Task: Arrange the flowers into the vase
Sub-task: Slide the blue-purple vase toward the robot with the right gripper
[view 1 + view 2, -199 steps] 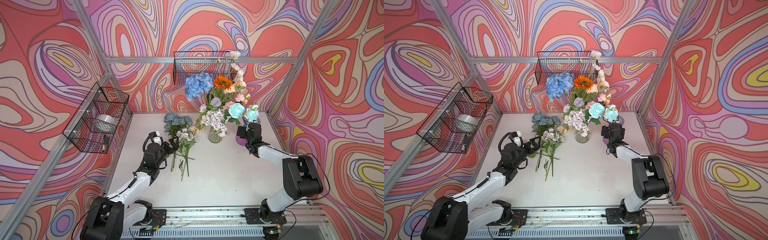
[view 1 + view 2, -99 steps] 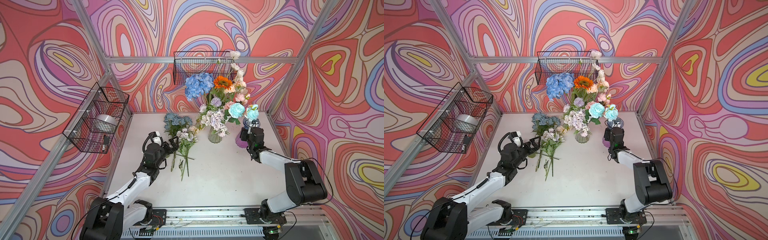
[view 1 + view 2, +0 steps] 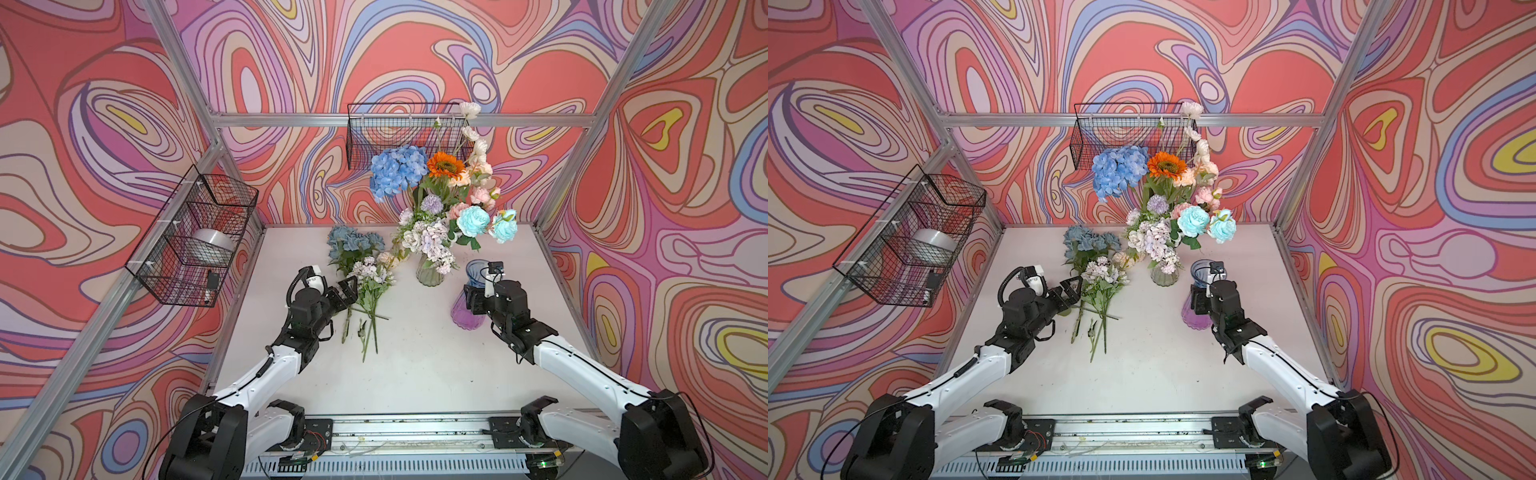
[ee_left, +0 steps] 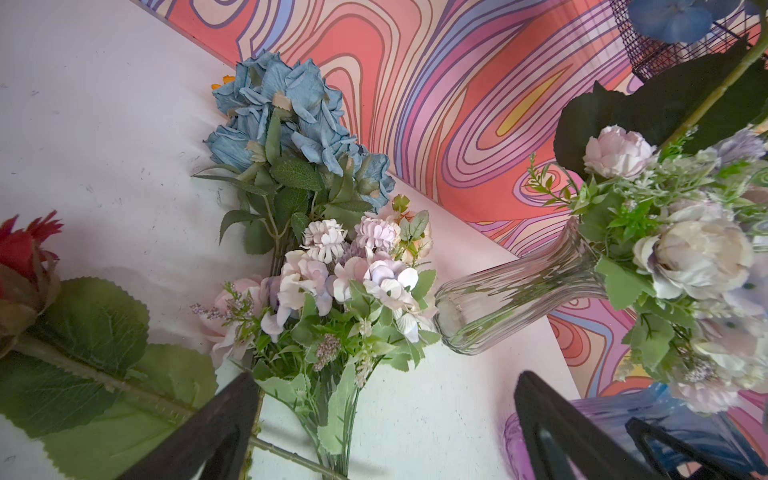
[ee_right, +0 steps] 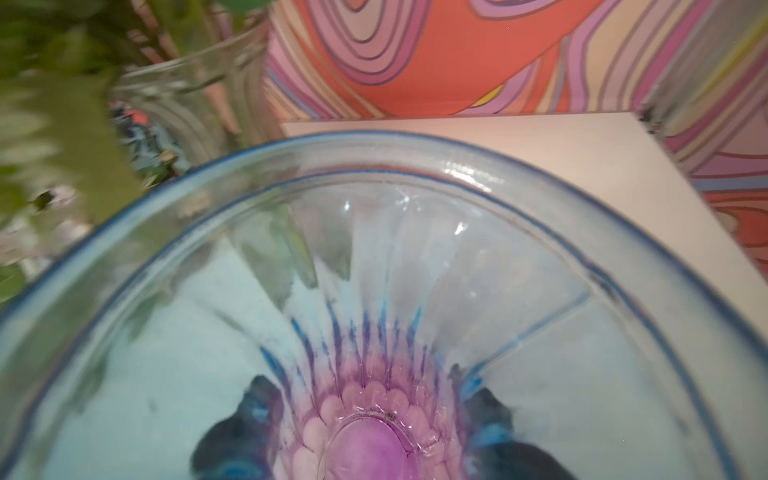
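The left tool [image 3: 345, 296] is hovering wide open beside loose flowers [image 3: 372, 278] on the surface [image 3: 415, 365]. The right tool [image 3: 473, 298] is clasping the blue-purple vase [image 3: 467, 319].

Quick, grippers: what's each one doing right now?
Left gripper: open, empty, beside the loose flowers on the table.
Right gripper: closed on the blue-purple vase, fingers on either side of its narrow waist.
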